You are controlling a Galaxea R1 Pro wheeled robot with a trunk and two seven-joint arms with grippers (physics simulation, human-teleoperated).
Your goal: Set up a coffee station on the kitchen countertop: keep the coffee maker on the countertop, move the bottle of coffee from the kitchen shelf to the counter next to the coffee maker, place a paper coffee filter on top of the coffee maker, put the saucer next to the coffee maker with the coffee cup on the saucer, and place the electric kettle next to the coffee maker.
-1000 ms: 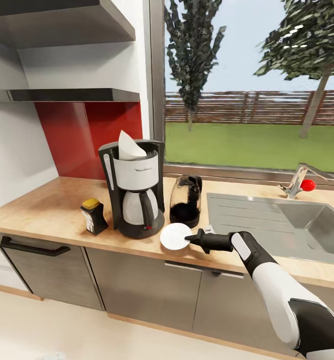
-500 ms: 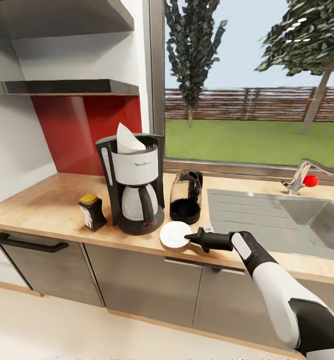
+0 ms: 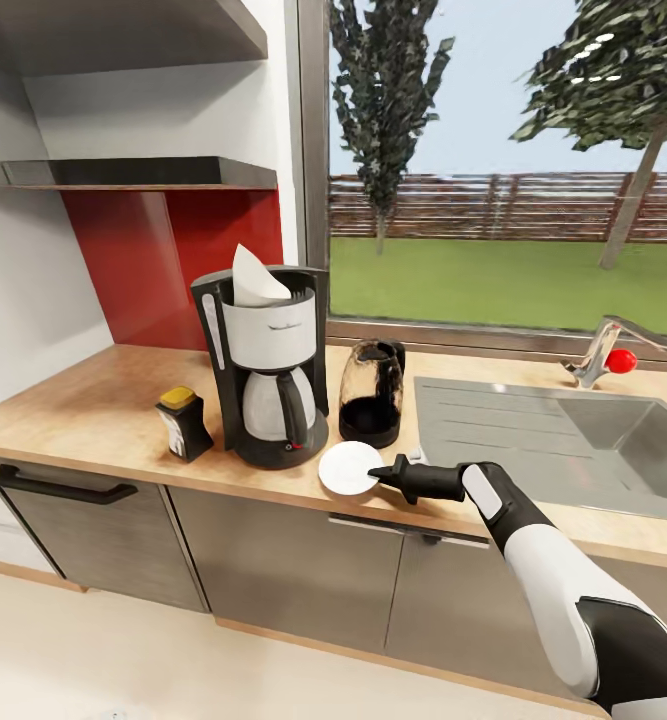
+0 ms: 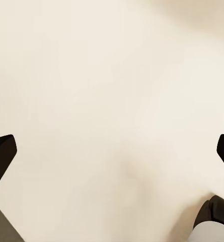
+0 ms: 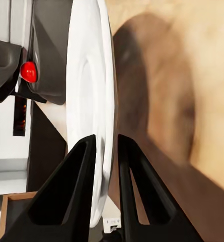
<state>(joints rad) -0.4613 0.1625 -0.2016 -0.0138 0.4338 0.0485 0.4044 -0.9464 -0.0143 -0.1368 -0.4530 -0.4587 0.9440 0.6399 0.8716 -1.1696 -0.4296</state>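
Head view: wooden countertop (image 3: 93, 415) below a window (image 3: 513, 170), right end effector (image 3: 375, 473) pinching the saucer (image 3: 345, 467).

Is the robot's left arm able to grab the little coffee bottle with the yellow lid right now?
Probably not yet. The left gripper hangs open over pale floor, while the coffee bottle stands unblocked on the countertop.

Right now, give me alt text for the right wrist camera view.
The right gripper pinches the rim of a round white saucer above the light wooden countertop, with the black coffee maker's red switch behind it.
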